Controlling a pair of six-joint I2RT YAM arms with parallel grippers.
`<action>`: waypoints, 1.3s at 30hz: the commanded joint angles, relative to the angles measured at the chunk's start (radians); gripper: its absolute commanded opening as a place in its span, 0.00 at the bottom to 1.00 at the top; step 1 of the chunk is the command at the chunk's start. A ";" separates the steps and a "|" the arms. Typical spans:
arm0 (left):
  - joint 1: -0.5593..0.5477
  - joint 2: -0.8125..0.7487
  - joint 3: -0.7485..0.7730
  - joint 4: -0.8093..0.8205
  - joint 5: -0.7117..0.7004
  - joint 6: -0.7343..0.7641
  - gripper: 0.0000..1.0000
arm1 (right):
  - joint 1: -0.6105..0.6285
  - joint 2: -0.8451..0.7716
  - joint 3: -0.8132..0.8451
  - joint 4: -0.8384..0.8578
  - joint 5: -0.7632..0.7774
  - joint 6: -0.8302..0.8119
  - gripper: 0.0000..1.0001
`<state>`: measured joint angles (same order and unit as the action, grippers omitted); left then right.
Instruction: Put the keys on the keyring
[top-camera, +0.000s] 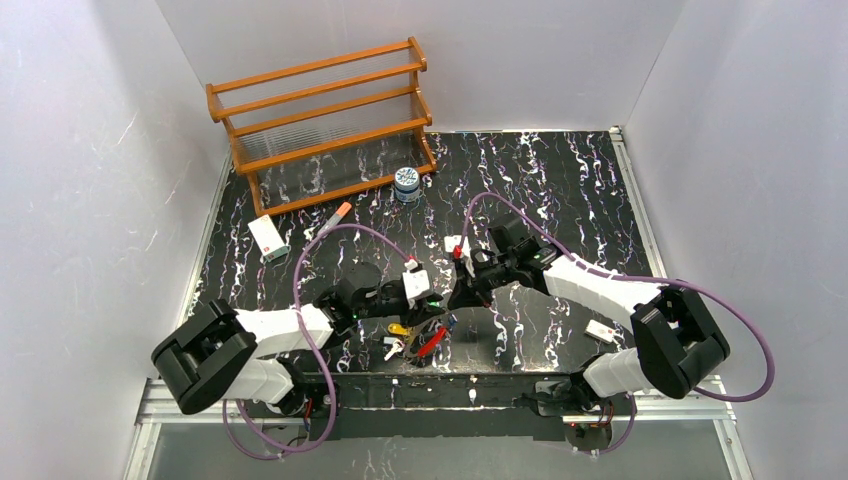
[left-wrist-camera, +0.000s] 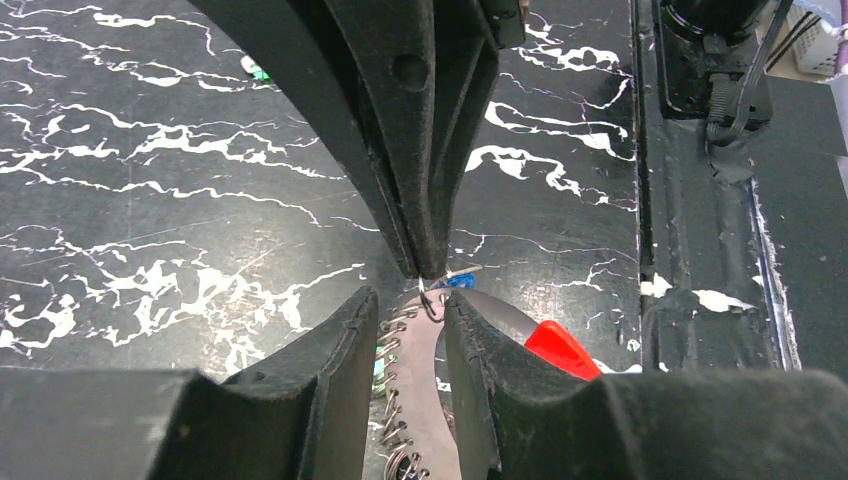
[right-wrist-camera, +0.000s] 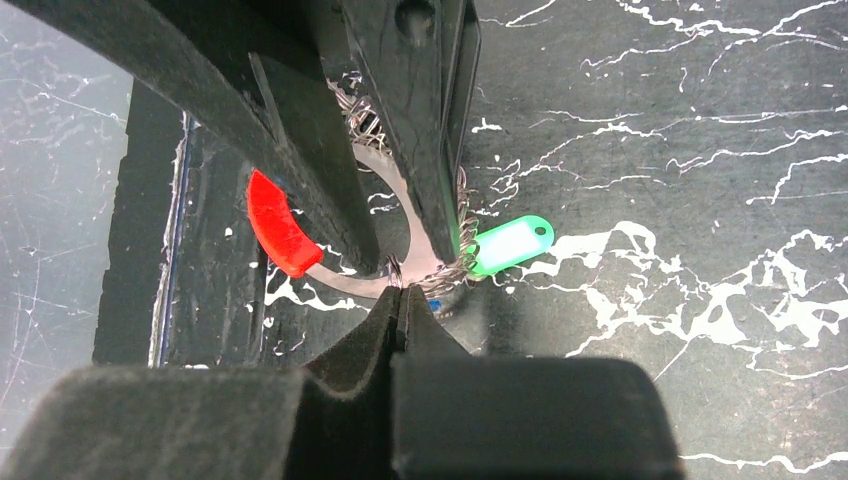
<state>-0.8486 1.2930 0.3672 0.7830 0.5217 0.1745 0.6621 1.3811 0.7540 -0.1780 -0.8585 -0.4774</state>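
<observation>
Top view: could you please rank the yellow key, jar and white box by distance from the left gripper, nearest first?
1. Yellow key, just beside the left gripper.
2. Jar, farther back.
3. White box, far left.

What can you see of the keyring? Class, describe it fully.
The keyring is a thin, flat silver band, metal by its look, curving into a red plastic end. Small wire rings crowd its edge. The left gripper is partly open at the band; the right gripper pinches one small ring at its rim. A green key lies against those rings.
</observation>
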 joint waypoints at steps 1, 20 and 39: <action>-0.011 0.024 0.039 0.006 0.048 -0.020 0.30 | 0.010 0.001 0.045 0.003 -0.007 -0.008 0.01; -0.017 0.053 0.042 0.015 0.019 -0.022 0.00 | 0.017 -0.014 0.050 0.018 0.006 0.005 0.01; -0.017 -0.089 -0.126 0.263 -0.169 -0.166 0.00 | -0.081 -0.190 -0.230 0.611 -0.066 0.376 0.63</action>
<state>-0.8612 1.2457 0.2813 0.8974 0.3927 0.0608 0.6197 1.2243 0.5735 0.2222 -0.8555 -0.2234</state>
